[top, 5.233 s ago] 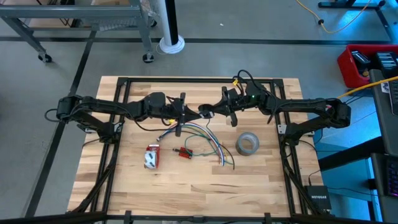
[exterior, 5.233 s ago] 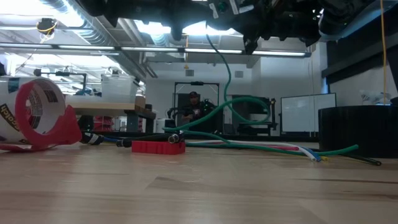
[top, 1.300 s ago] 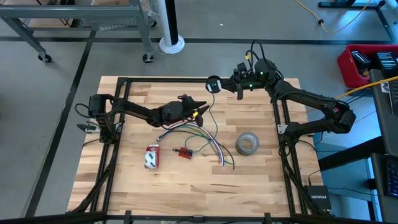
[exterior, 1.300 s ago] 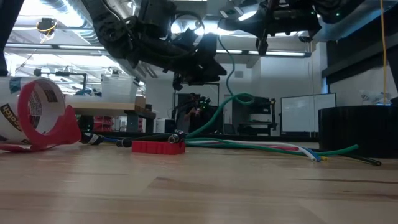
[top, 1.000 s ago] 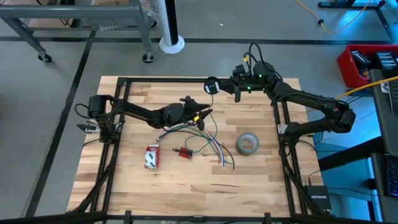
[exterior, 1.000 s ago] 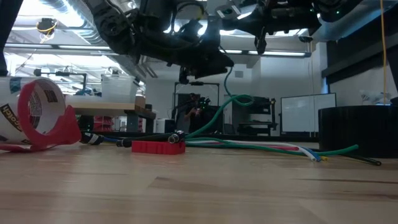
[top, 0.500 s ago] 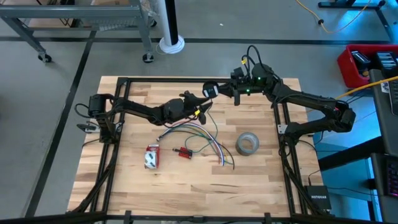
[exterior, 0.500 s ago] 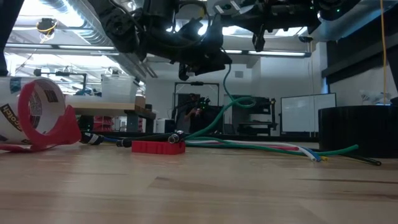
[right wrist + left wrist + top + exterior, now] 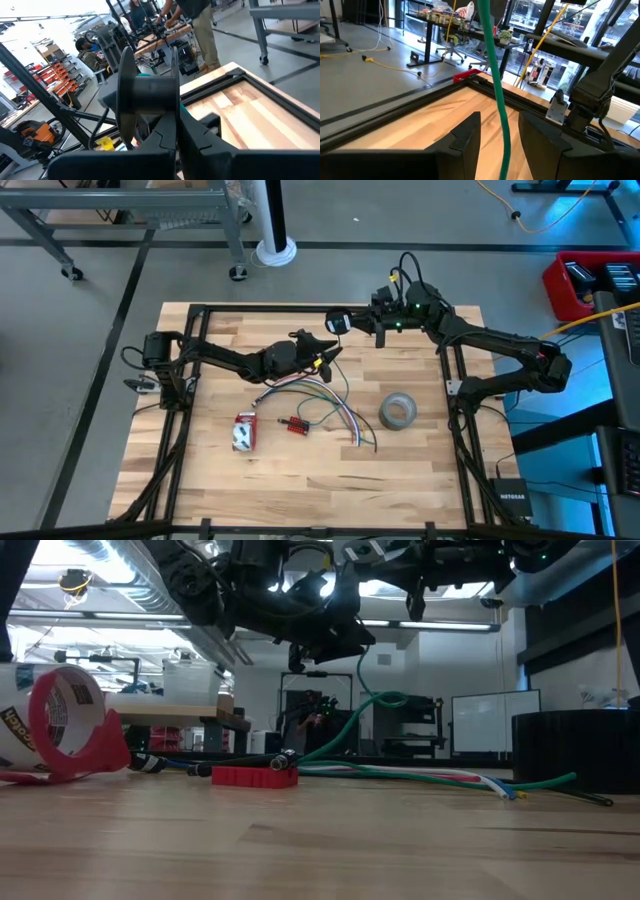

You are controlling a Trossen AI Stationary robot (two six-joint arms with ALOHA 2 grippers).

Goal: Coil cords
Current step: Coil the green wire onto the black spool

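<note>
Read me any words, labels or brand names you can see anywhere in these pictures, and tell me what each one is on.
"NETGEAR": on the small black box on the table's near right corner, high view; small, only just readable.
Black letters on the white tape dispenser, low view: close to the picture's edge, most likely "Scotch".
Labels on the red case, high view: too small to read.

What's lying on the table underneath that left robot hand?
Under the left hand, loose coloured cords spread across the wood, with a small red block beside them. A green cord rises between its fingers; anything directly beneath is hidden.
</note>
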